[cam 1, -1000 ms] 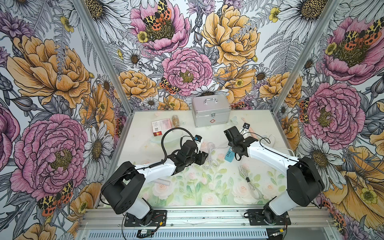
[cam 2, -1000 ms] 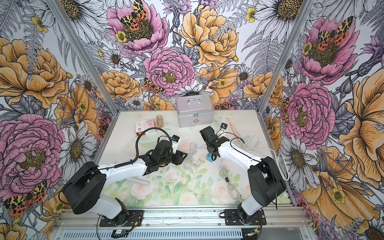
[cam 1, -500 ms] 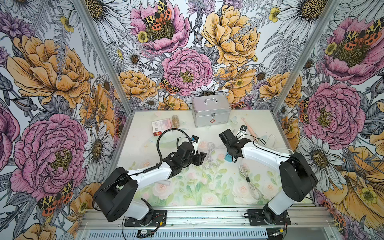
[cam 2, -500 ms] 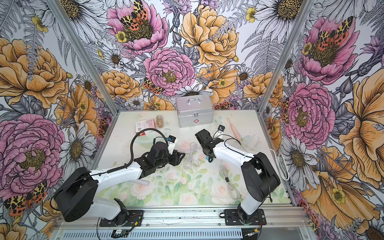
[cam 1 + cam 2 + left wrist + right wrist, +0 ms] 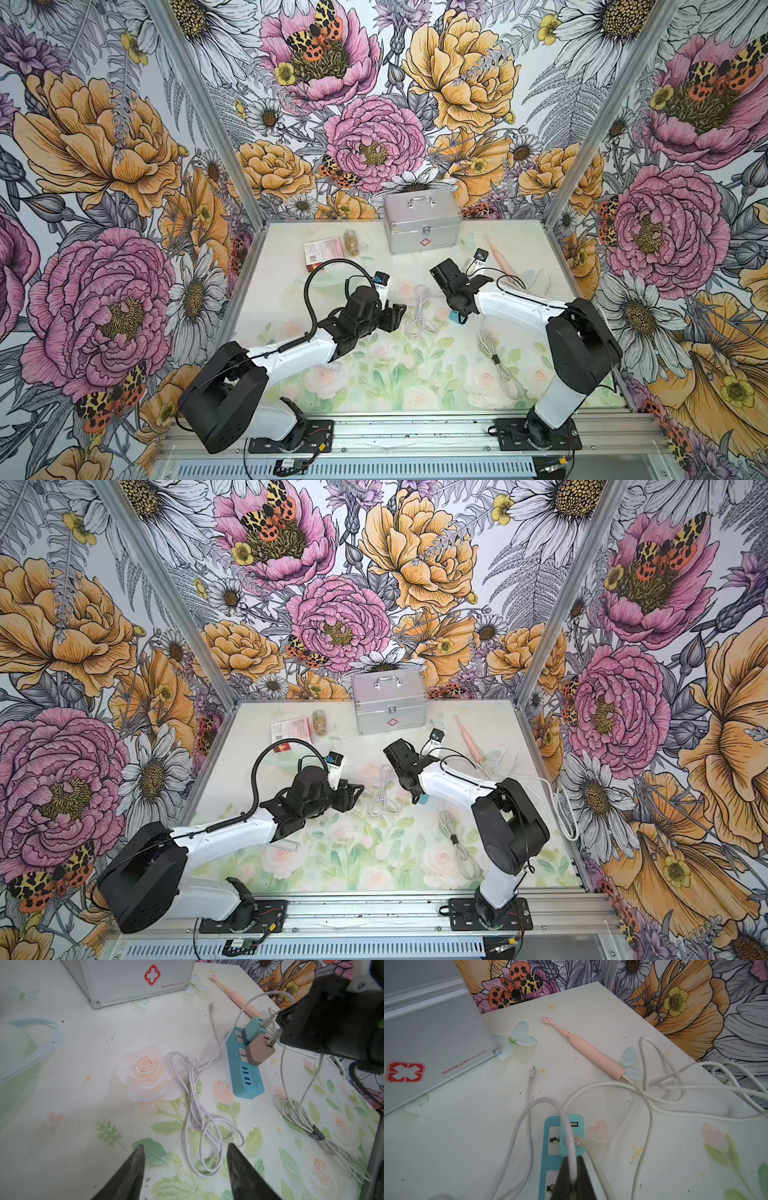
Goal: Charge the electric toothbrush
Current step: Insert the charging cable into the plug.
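I hold the right gripper pinched shut on the white cable at the teal adapter, probably to work its plug, the left gripper spread wide over the coiled cable, while the toothbrush lies on the tabletop beyond, seemingly wired.

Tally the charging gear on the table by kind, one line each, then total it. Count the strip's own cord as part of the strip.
electric toothbrush: 1
power strip: 1
USB adapters: 2
USB cables: 2
Total: 6
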{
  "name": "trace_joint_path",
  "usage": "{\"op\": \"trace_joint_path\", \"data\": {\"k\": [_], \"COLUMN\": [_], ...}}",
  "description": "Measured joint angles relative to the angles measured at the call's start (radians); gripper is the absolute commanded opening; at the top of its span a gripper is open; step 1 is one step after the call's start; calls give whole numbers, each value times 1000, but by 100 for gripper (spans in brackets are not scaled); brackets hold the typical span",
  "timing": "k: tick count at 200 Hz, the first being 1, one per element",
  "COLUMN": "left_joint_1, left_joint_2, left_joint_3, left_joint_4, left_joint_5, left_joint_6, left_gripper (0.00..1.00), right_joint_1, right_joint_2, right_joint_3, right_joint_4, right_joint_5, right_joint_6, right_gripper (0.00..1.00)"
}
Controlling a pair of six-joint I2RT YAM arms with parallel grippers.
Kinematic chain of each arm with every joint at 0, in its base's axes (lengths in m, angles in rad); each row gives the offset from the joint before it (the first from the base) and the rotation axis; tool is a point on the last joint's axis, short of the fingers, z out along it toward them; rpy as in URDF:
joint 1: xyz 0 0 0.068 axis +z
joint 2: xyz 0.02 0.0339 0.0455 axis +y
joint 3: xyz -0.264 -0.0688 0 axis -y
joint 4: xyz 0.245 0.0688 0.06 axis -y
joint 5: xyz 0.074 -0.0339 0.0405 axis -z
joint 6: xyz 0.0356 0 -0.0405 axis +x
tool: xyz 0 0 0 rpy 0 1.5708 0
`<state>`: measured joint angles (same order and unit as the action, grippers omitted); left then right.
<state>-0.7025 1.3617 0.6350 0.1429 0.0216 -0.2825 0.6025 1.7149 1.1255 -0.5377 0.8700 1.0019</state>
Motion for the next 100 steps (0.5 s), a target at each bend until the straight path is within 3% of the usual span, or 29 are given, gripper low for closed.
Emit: {"op": "trace_joint_path", "data": {"k": [100], "left_joint_1": [7], "left_joint_2": [-14], "left_joint_3": [-9], "left_joint_4": [19], "left_joint_5": [0], "left_joint_6": [0], "left_gripper": [64], "right_joint_1": [32], "right_joint_2": [0], "right_joint_3": [-23], "right_joint_4": [31], "right_joint_5": [33], "right_joint_6": [1], "right_gripper": [0]}}
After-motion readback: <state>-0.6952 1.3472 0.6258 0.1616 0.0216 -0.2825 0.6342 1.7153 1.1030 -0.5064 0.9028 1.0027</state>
